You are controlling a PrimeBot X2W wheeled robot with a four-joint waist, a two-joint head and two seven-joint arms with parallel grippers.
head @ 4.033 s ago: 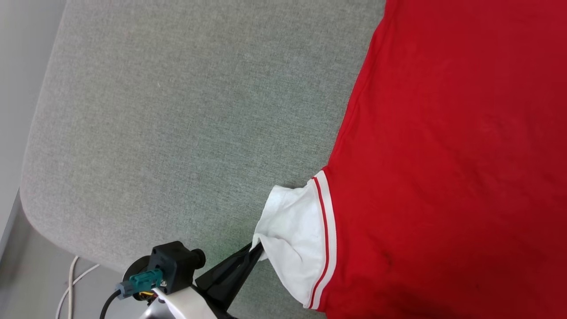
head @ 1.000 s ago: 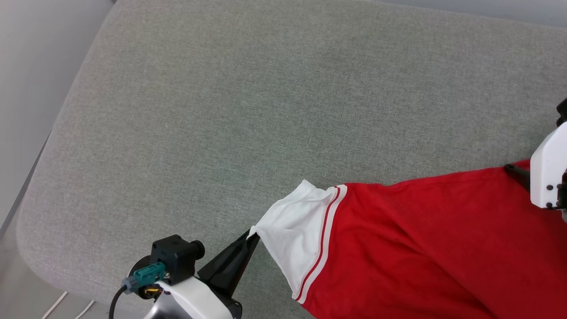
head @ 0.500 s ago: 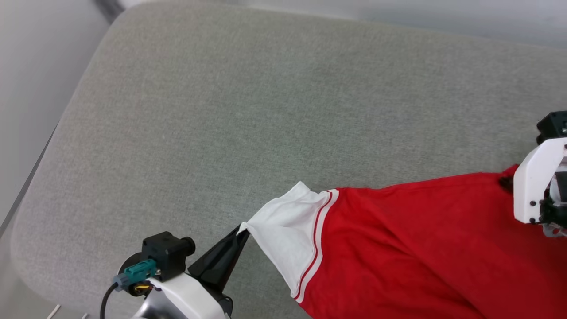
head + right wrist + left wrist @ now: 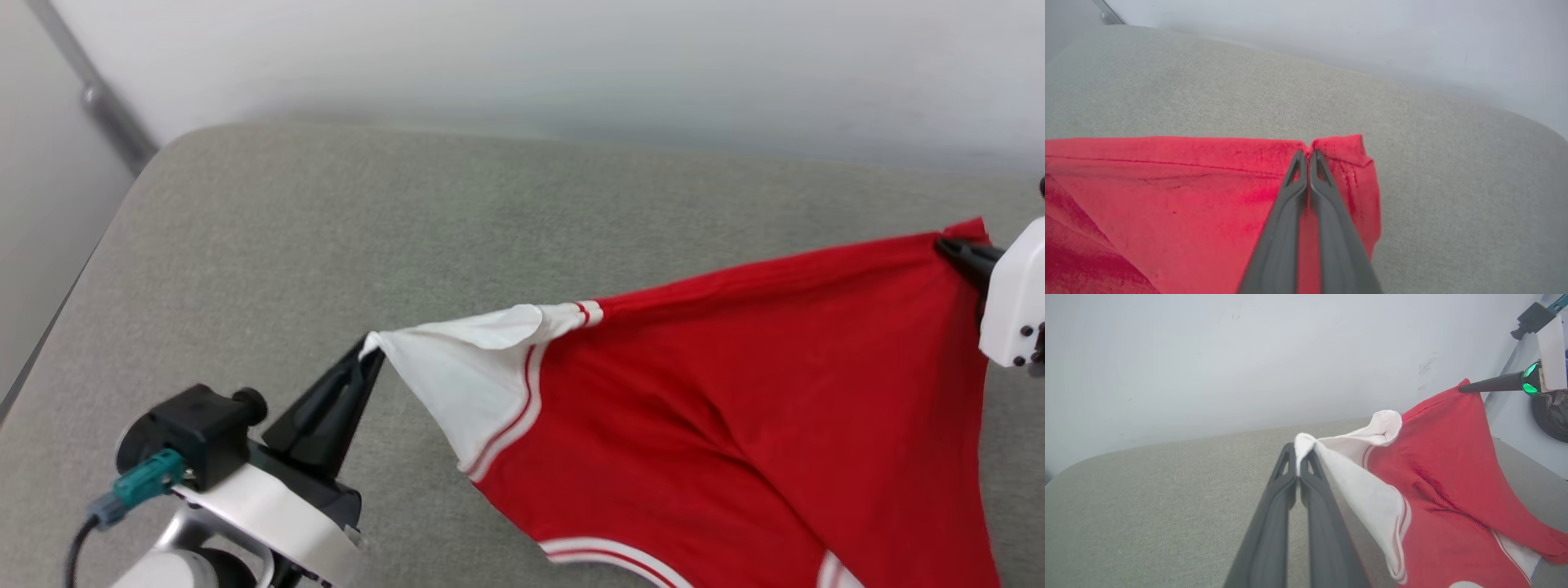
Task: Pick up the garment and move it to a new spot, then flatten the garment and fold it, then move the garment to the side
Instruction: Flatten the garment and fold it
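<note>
Your left gripper is clamped on the shirt at the tip of one white sleeve. The left wrist view shows white cloth pinched between the two dark fingers, with no gap between them.

Your right gripper is likewise closed on cloth, at a red corner of the shirt. In the right wrist view a small flap of hem folds over just past the fingertips.

The shirt is held up, stretched between the two grippers. Its upper edge runs taut from the sleeve to the red corner, and the body sags below it over the grey padded surface. In the left wrist view the lowest red folds appear to rest on the padding.

White, red-striped trim shows at the bottom edge of the head view. A pale wall stands behind the padded surface.
</note>
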